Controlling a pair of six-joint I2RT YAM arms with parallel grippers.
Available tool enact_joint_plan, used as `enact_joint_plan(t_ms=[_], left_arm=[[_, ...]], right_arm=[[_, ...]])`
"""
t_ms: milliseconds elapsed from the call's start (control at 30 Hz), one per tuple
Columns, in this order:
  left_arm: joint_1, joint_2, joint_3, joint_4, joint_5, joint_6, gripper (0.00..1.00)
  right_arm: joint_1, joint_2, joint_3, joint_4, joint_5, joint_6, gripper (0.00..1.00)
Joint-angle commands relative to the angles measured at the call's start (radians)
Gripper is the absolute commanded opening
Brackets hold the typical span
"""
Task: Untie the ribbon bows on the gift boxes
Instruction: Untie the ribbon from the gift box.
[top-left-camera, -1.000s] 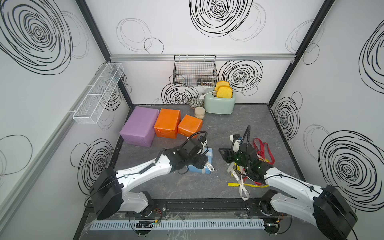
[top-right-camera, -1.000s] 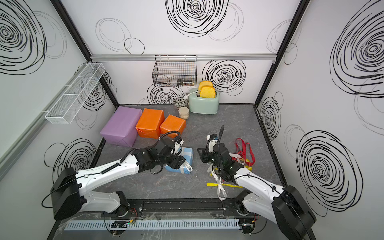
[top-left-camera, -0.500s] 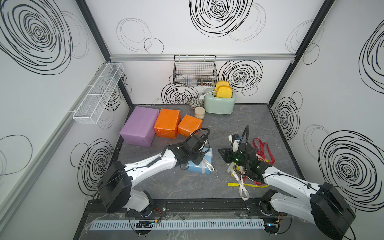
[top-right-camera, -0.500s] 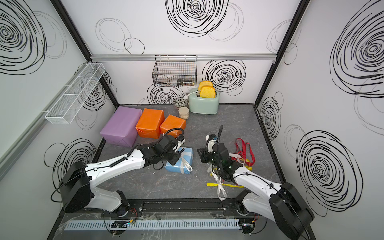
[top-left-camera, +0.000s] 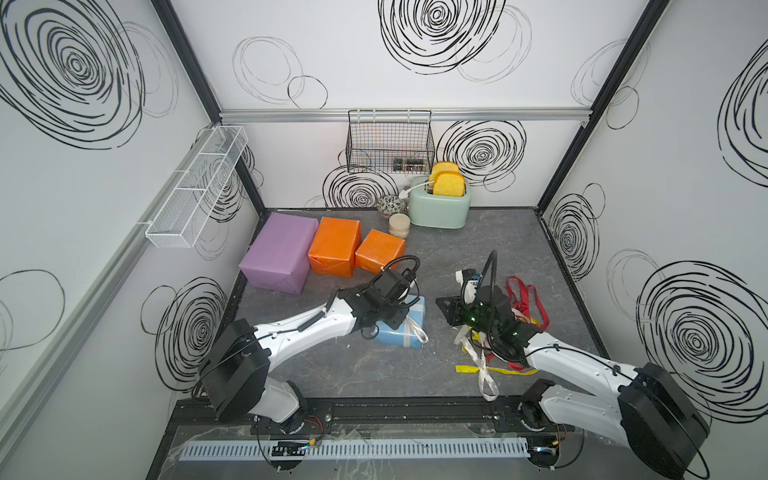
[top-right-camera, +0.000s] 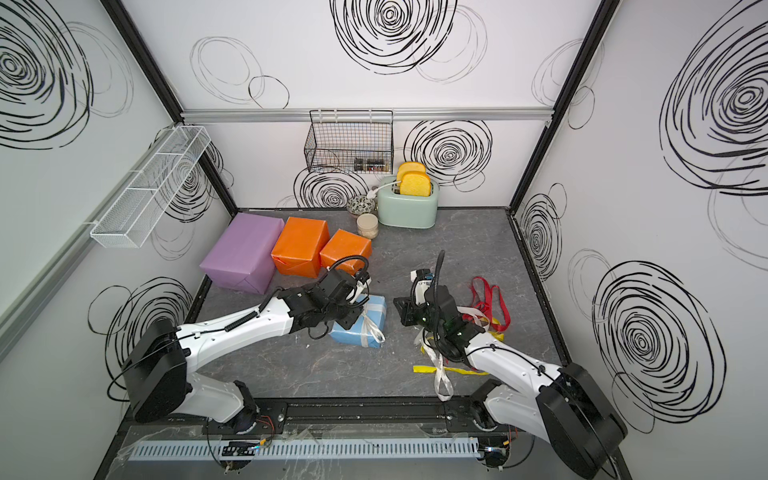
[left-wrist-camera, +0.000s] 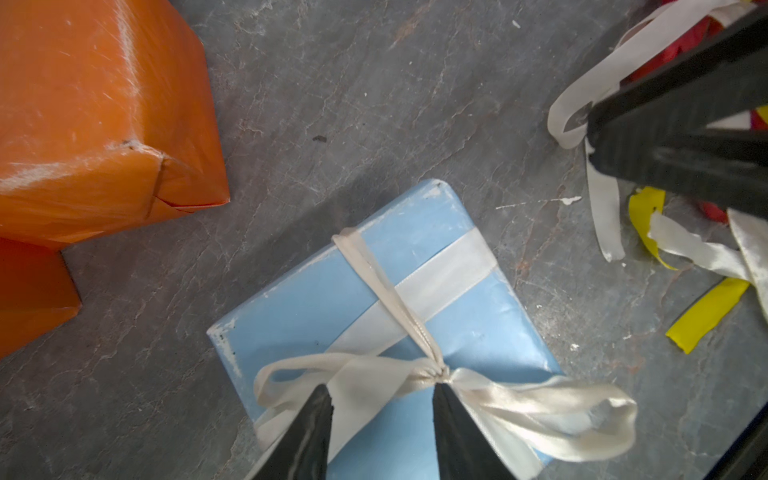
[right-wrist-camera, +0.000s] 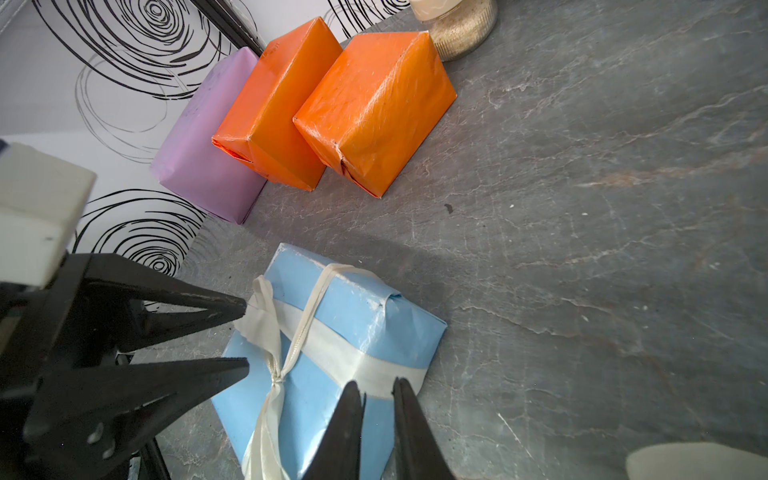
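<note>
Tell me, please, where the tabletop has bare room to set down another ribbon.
Bare tabletop lies between the toaster, the small orange box and the red ribbon, and between the light-blue box and the front rail. Crowded: the box row at left rear, and the loose ribbon pile.

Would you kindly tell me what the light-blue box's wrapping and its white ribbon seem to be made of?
Light-blue box: probably wrapping paper, faintly glossy; sharp folds, creases, white scuffs at corners. White ribbon: apparently satin fabric; soft sheen, limp loops, tight knot.
</note>
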Motion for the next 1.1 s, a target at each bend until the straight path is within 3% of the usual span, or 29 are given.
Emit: enact_joint_plan(t_ms=[0, 233, 467, 800, 1067], left_arm=[[0.014, 0.017, -0.008, 0.022, 0.013, 0.009, 0.45], [0.027, 0.027, -0.005, 0.022, 0.02, -0.002, 0.34], [0.027, 0.023, -0.009, 0.017, 0.019, -0.006, 0.31], [0.026, 0.031, -0.005, 0.016, 0.033, -0.013, 0.0], [0.018, -0.012, -0.009, 0.041, 0.036, -0.031, 0.0]], right_arm=[[-0.003, 0.011, 0.014, 0.025, -0.011, -0.006, 0.19], [-0.003, 0.014, 0.014, 0.025, -0.014, -0.005, 0.19], [0.0, 0.016, 0.015, 0.028, -0.017, -0.01, 0.19], [0.03, 0.037, 0.029, 0.04, -0.035, -0.025, 0.19], [0.083, 0.138, 0.099, 0.02, -0.049, -0.055, 0.25]])
